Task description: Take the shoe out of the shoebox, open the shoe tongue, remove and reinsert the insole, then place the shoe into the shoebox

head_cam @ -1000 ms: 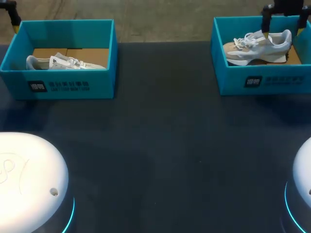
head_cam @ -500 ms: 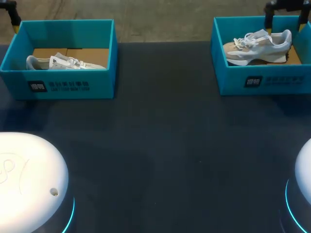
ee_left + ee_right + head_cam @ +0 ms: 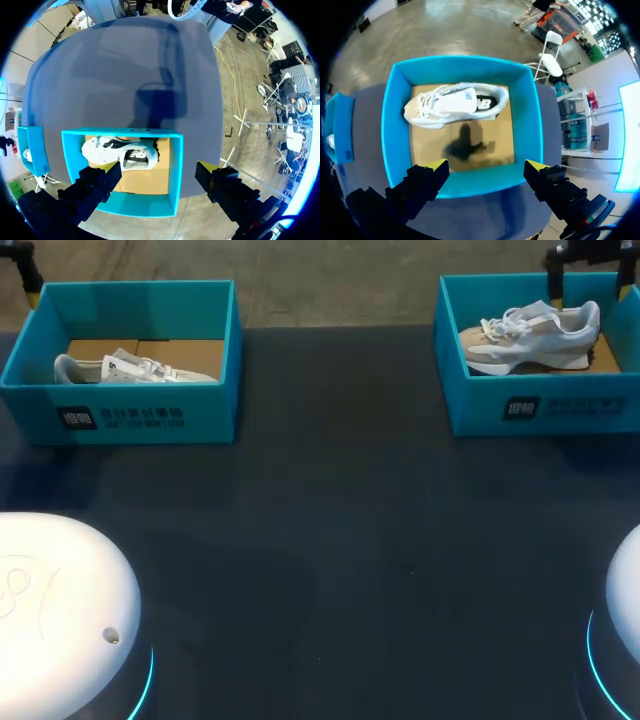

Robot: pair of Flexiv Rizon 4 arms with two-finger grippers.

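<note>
Two teal shoeboxes stand at the table's far corners. The left box (image 3: 120, 415) holds a white shoe (image 3: 135, 368) lying low on its brown floor. In the right box (image 3: 545, 405) lies a beige and white shoe (image 3: 530, 335). My left gripper (image 3: 160, 172) hangs open above the left box's (image 3: 122, 205) outer wall, its shoe (image 3: 120, 152) ahead of the fingers. High over the right box (image 3: 395, 115), my right gripper (image 3: 487, 170) is open too, with that shoe (image 3: 455, 105) ahead of it. Neither gripper touches anything.
The dark table (image 3: 330, 540) stretches between and in front of the boxes. White arm bases (image 3: 55, 610) sit at the near left and near right corners. The boxes stand close to the table's far edge.
My right gripper has moved sideways and a little lower over the right box, its yellow tips now near the box's rear rim. The left arm and both shoes have kept still.
</note>
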